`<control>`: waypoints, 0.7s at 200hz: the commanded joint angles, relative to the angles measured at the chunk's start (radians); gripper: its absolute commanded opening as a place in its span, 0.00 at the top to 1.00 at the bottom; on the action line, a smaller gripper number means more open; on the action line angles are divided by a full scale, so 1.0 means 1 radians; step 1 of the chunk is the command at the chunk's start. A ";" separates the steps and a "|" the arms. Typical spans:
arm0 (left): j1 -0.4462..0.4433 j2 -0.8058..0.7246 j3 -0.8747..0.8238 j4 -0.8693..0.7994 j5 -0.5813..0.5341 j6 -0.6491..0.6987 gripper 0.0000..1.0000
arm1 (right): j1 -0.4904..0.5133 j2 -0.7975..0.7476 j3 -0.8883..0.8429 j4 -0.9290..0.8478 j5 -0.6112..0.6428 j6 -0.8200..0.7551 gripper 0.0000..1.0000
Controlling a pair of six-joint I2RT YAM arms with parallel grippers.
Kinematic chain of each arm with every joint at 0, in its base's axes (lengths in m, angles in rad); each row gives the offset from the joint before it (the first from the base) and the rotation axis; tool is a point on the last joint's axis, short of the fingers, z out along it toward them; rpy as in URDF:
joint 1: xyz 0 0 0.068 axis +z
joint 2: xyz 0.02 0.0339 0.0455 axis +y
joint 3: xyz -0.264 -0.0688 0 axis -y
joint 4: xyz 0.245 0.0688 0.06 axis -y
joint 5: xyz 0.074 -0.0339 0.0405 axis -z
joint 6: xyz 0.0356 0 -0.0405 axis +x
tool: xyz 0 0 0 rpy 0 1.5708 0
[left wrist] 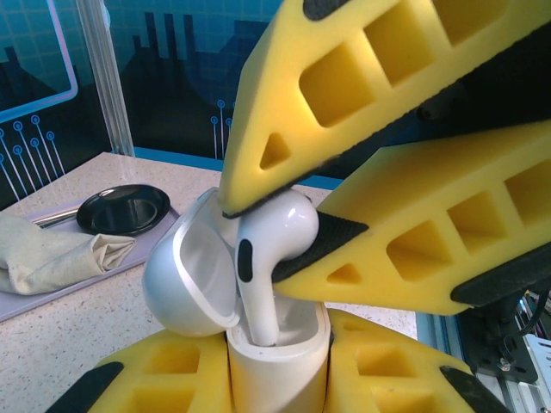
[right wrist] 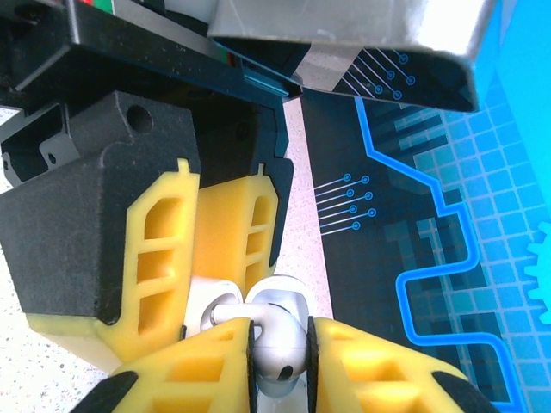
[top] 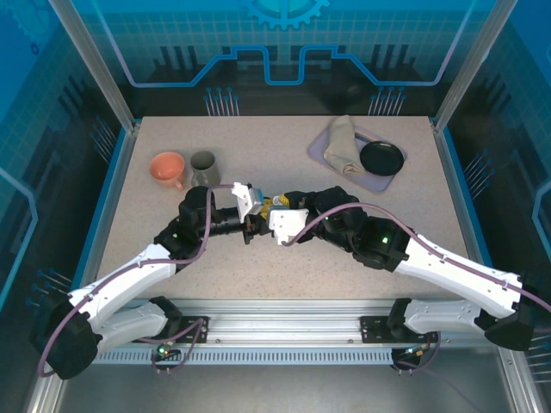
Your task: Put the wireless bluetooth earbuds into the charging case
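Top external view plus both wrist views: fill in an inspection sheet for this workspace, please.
Surface: speckled beige table.
Job's things: white earbud, its stem entering the open white charging case.
Clutter: orange cup, grey cup, lilac tray holding a folded cloth and a black dish, all at the far side.
Grippers: left gripper shut on the charging case; right gripper shut on the earbud.
Cables: purple cables run along both arms.
Surroundings: blue printed panels, metal frame posts.
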 commanded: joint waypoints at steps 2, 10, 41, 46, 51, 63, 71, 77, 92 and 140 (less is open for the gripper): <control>-0.008 -0.017 0.027 0.015 0.020 0.024 1.00 | 0.012 0.011 0.034 -0.054 -0.004 -0.009 0.77; -0.010 -0.015 0.027 0.016 0.022 0.025 1.00 | 0.013 0.014 0.037 -0.065 -0.013 -0.006 0.77; -0.010 -0.015 0.027 0.015 0.020 0.023 1.00 | 0.004 0.018 0.044 -0.091 -0.051 0.017 0.76; -0.009 -0.015 0.027 0.015 0.021 0.023 1.00 | 0.000 0.018 0.044 -0.093 -0.060 0.022 0.76; -0.010 -0.015 0.027 0.015 0.021 0.022 1.00 | -0.006 0.018 0.046 -0.095 -0.067 0.026 0.76; -0.010 -0.015 0.027 0.016 0.021 0.024 1.00 | -0.012 0.021 0.046 -0.098 -0.076 0.033 0.76; -0.010 -0.016 0.026 0.013 0.021 0.024 1.00 | -0.016 0.022 0.050 -0.102 -0.083 0.036 0.75; -0.010 -0.017 0.027 0.014 0.021 0.025 1.00 | -0.019 0.024 0.053 -0.104 -0.089 0.039 0.75; -0.010 -0.018 0.025 0.014 0.020 0.023 1.00 | -0.028 0.027 0.058 -0.111 -0.105 0.048 0.74; -0.010 -0.021 0.022 0.015 0.018 0.023 1.00 | -0.042 0.036 0.070 -0.122 -0.126 0.059 0.72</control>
